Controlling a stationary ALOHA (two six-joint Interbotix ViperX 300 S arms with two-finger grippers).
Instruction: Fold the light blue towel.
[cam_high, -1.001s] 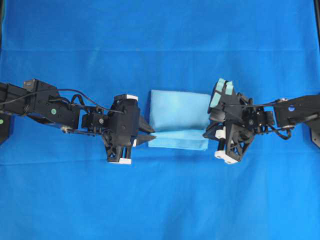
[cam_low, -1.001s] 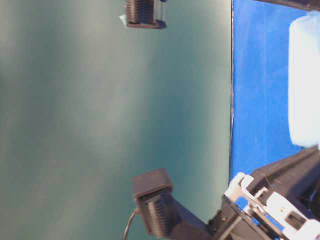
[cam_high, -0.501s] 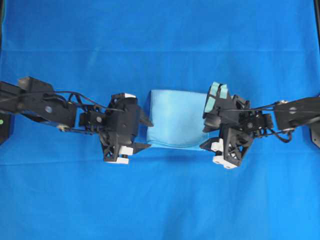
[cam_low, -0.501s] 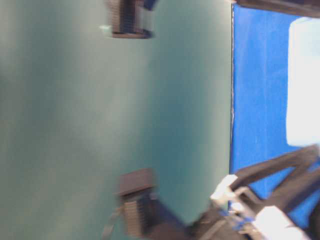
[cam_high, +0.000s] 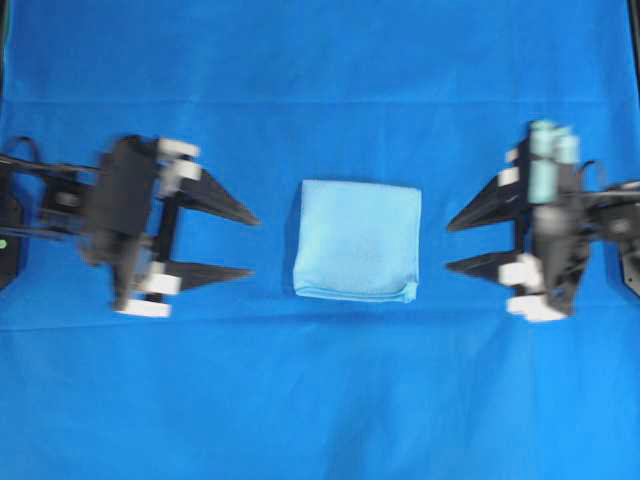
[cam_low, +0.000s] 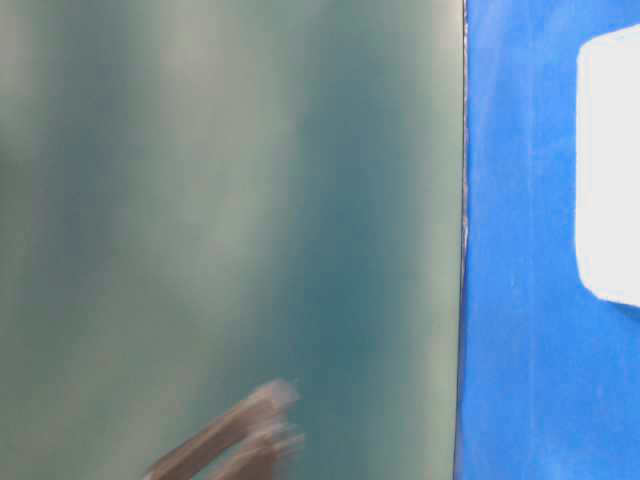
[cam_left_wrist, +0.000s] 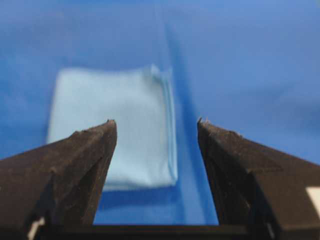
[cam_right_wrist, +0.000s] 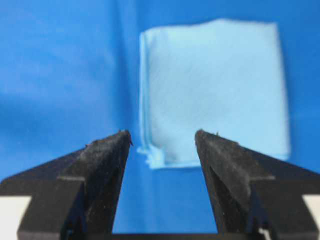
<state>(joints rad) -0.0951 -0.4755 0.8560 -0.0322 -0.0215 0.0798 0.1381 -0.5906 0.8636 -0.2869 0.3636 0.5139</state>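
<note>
The light blue towel (cam_high: 357, 240) lies folded into a small, thick rectangle at the middle of the table, with its layered edges at the near side. It also shows in the left wrist view (cam_left_wrist: 117, 135), in the right wrist view (cam_right_wrist: 215, 87), and as a pale patch in the table-level view (cam_low: 610, 165). My left gripper (cam_high: 252, 244) stands open to the left of the towel, clear of it, with nothing between its fingers. My right gripper (cam_high: 450, 245) stands open to the right, also apart from the towel and empty.
A deep royal-blue covering (cam_high: 320, 400) spreads over the whole table under the towel. In the table-level view a blurred arm part (cam_low: 225, 440) crosses a grey-green backdrop (cam_low: 200, 200).
Both grippers opened, let go of the towel and drew back outward, left to the left and right to the right. The towel's near layer now lies folded over into one compact rectangle.
</note>
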